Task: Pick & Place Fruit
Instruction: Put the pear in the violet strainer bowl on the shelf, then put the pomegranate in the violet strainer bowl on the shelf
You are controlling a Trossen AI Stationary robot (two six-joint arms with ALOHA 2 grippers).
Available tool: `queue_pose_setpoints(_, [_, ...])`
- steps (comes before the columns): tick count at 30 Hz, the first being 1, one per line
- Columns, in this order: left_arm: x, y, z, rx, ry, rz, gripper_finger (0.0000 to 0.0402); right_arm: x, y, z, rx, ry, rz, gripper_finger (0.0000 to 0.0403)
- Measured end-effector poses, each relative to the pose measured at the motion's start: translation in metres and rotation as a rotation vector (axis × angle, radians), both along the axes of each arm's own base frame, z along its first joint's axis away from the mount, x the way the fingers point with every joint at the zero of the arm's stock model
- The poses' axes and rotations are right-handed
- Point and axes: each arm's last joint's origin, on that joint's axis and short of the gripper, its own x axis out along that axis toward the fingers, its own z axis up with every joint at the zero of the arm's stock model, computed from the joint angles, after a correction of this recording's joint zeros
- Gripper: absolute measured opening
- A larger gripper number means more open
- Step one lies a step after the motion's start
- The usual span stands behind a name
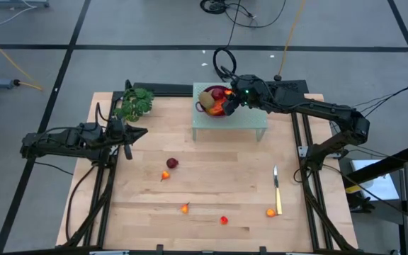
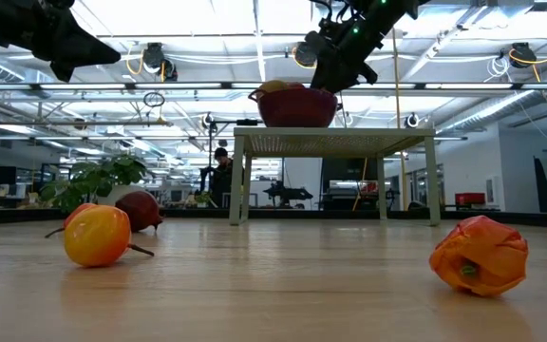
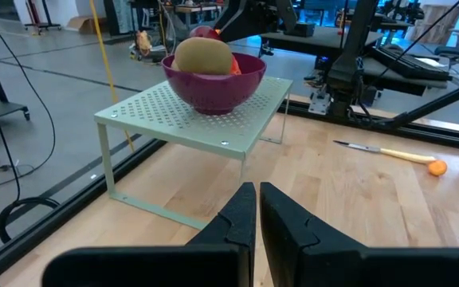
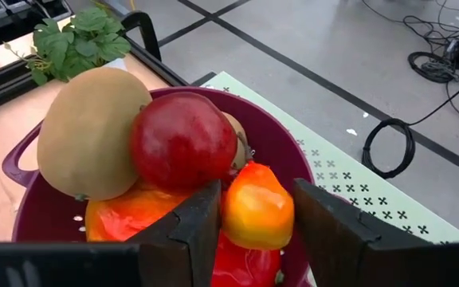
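Observation:
A purple bowl (image 1: pixel 205 108) stands on a pale green perforated stand (image 1: pixel 253 120) at the table's far side. It holds a brown-green oval (image 4: pixel 90 131), a dark red ball (image 4: pixel 183 139) and orange-red pieces. My right gripper (image 4: pixel 255 219) hangs over the bowl, open, pointing down, its fingers on either side of a small orange-yellow fruit (image 4: pixel 257 209) that lies on the pile. On the table lie a dark red ball (image 1: pixel 172 163) and several small orange fruits (image 1: pixel 165 175) (image 1: pixel 185 208) (image 1: pixel 224 220) (image 1: pixel 270 212). My left gripper (image 1: pixel 139 134) waits shut at the table's left. My right gripper comes at the small orange-yellow fruit (image 4: pixel 245 203) from above, one finger (image 4: pixel 202 219) close against its side, the other finger (image 4: pixel 325 231) close against its other side. Whether either finger touches it, I cannot tell. The fruit rests on the other pieces in the bowl.
A slim yellow-handled knife (image 1: pixel 277 190) lies near the table's right edge. A leafy green sprig (image 1: pixel 134 103) sits at the far left corner. Black rails (image 1: pixel 307 163) run along both sides. In the low view an orange fruit (image 2: pixel 98 235) and an orange-red one (image 2: pixel 480 255) lie close.

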Motion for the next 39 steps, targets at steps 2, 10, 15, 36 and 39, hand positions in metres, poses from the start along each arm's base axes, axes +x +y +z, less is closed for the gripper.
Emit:
queue_pose_setpoints(2, [0.0001, 0.0000, 0.0000, 0.000, 0.000, 0.000, 0.0019, 0.0000, 0.0000, 0.0000, -0.009, 0.007, 0.007, 0.0151])
queue_pose_setpoints(10, [0.0000, 0.0000, 0.0000, 0.000, 0.000, 0.000, 0.0019, 0.0004, -0.0004, 0.0009, -0.021, 0.005, 0.011, 0.0151])
queue_pose_setpoints(15, [0.0000, 0.0000, 0.0000, -0.001, 0.000, 0.000, 0.0019, 0.0033, -0.0017, 0.0060, -0.070, -0.031, 0.027, 0.0151])
queue_pose_setpoints(36, [0.0000, 0.0000, -0.0001, -0.001, 0.000, 0.000, 0.0019, 0.0014, -0.0009, 0.0031, -0.076, 0.022, 0.045, 0.0151])
queue_pose_setpoints(39, [0.0000, 0.0000, -0.0001, -0.001, 0.001, 0.000, 0.0019, -0.0006, 0.0000, 0.0036, -0.072, 0.031, 0.046, 0.0151])
